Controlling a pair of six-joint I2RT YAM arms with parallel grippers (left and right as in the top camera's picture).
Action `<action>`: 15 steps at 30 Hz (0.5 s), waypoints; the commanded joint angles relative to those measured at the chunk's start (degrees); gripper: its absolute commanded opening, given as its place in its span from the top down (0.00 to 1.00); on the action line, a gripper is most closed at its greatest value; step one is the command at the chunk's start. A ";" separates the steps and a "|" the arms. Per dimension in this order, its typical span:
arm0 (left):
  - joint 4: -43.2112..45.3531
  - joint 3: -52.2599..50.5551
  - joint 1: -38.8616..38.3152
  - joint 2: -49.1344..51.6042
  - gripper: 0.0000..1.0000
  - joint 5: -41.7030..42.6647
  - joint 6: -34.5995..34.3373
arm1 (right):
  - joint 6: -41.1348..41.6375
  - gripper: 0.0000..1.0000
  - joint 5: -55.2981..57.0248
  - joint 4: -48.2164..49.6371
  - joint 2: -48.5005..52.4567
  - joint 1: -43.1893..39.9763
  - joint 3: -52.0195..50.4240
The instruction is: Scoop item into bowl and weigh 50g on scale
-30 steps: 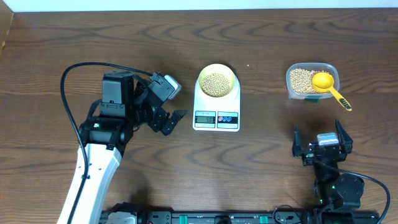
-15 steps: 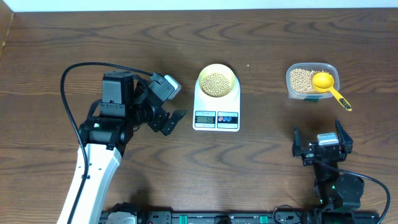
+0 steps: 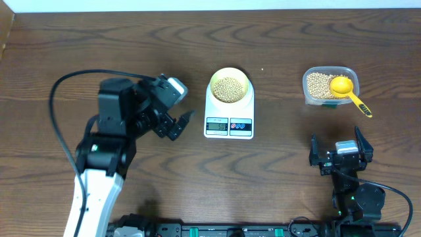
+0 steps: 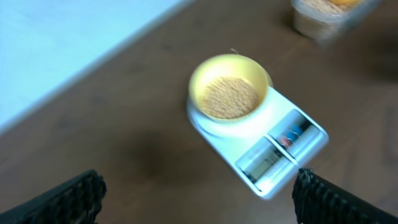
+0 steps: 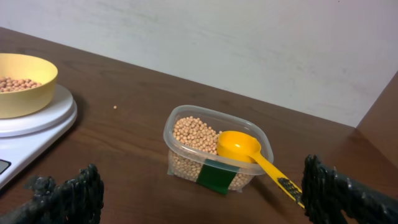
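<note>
The pale yellow bowl [image 3: 229, 86] holds tan beans [image 3: 229, 88] and sits on the white scale [image 3: 229, 112], whose display [image 3: 217, 126] is lit. The bowl [image 4: 229, 92] and scale [image 4: 273, 149] also show in the left wrist view, and the bowl [image 5: 22, 81] shows at the left of the right wrist view. My left gripper [image 3: 179, 125] is open and empty, just left of the scale. My right gripper [image 3: 341, 153] is open and empty near the front right, below the tub.
A clear plastic tub [image 3: 329, 84] of beans stands at the back right with a yellow handled scoop [image 3: 347, 91] resting in it; both show in the right wrist view, tub [image 5: 214, 152] and scoop [image 5: 249, 152]. A black cable [image 3: 72, 82] loops behind the left arm.
My left arm has shifted slightly left and back from the scale, its gripper still open. The right arm, bowl and scale have not moved.
</note>
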 commanded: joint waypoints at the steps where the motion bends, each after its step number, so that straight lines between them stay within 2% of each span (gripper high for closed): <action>1: 4.85 -4.24 0.15 -5.33 0.02 -10.12 -8.13 | 0.81 0.01 0.63 0.00 -0.39 0.17 -0.28; 4: 11.13 -9.75 0.15 -10.60 0.02 -16.39 -15.04 | 0.81 0.01 0.63 0.00 -0.39 0.17 -0.28; 12: 22.67 -26.08 0.15 -27.61 0.02 -20.92 -22.40 | 0.81 0.01 0.63 0.00 -0.39 0.17 -0.28; 15: 25.75 -32.04 0.70 -33.73 0.02 -21.18 -22.56 | 0.81 0.01 0.63 0.00 -0.39 0.17 -0.26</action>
